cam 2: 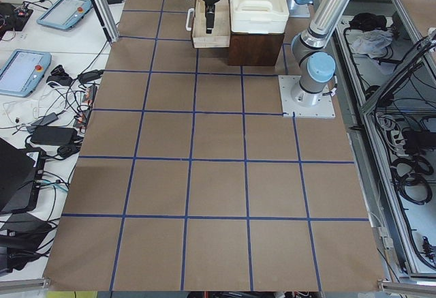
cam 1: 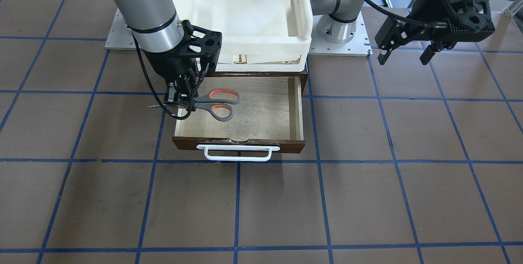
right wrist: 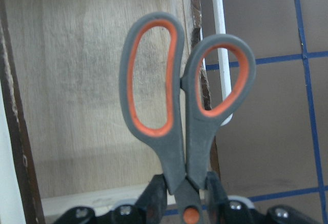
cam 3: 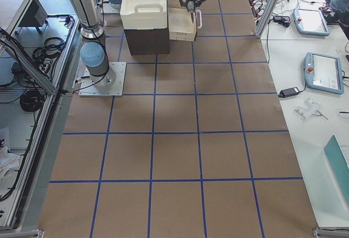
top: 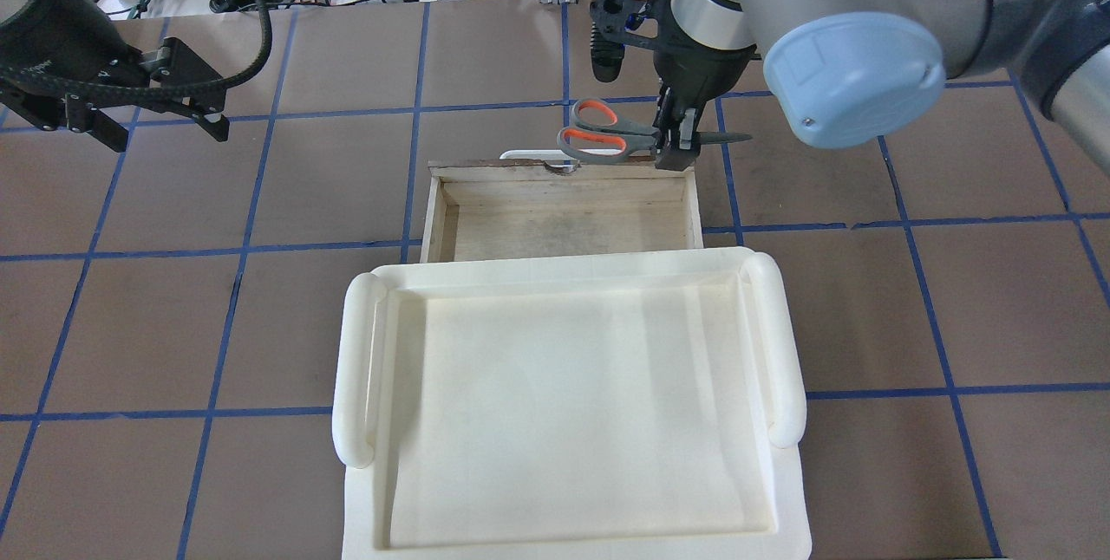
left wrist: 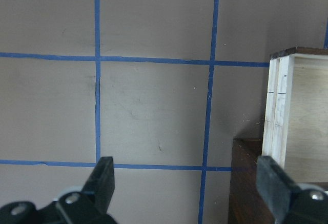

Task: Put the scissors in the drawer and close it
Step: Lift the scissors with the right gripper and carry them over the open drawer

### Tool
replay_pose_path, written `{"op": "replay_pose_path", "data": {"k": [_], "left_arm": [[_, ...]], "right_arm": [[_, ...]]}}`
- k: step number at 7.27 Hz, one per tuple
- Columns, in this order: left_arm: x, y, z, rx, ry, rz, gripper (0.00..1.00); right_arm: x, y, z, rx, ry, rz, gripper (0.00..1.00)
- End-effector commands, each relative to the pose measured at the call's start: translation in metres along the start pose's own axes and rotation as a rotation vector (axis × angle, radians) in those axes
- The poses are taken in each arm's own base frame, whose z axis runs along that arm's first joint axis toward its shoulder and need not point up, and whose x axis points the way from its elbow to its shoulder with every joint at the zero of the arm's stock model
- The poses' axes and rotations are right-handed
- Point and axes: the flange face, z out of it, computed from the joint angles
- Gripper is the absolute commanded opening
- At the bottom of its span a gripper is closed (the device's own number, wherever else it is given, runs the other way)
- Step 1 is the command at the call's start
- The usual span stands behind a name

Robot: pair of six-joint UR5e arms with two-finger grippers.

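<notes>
Exterior front-facing: small scissors (cam 1: 216, 104) with grey handles, orange-red loop linings and dark metal blades are hanging level over the wide shallow drawer (cam 1: 265, 112) with a dark brown wooden front and pale plywood floor. The drawer is standing pulled out from the robot-side edge of the bench toward the operators' edge. The right gripper (cam 1: 179, 101) is pinching the scissors near the pivot, jaws closed tight on them. The loops are lying over the drawer interior; the blade tip is poking out past the side wall nearer the bench's right end. The white bar handle (cam 1: 238, 153) is facing the operators' edge. A cream plastic tray (cam 1: 241, 14) is sitting on the cabinet top above the drawer. The left gripper (cam 1: 404, 54) is hovering toward the bench's left end, jaws spread wide, holding nothing.

Overhead exterior: the scissors are showing against the drawer's front board, so they are being held clear above the plywood floor. The brown bench (top: 173, 326) with its blue tape grid is lying bare under the left gripper.

Exterior left, exterior right: both grippers are appearing too small to judge.

Left wrist-mounted: two fingers (left wrist: 105, 180) are standing well apart with only bench between them; the drawer's corner is showing at the view's right.

Right wrist-mounted: fingertips (right wrist: 154, 198) are clamping both sides of the scissors just below the loops.
</notes>
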Motion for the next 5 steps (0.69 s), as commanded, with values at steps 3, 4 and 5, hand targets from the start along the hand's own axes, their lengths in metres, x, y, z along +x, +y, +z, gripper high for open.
{"op": "replay_pose_path", "data": {"k": [3, 4, 5], "left_arm": [[-0.001, 0.000, 0.000, -0.001, 0.001, 0.000, 1.00], [-0.001, 0.000, 0.000, 0.000, 0.005, -0.002, 1.00], [0.001, 0.001, 0.001, -0.007, 0.011, -0.001, 1.00]], "right_arm": [[-0.041, -0.080, 0.057, -0.029, -0.033, -0.066, 0.00], [-0.039, -0.083, 0.074, -0.046, -0.050, -0.075, 0.00], [-0.049, -0.096, 0.085, -0.057, -0.064, -0.084, 0.00]]}}
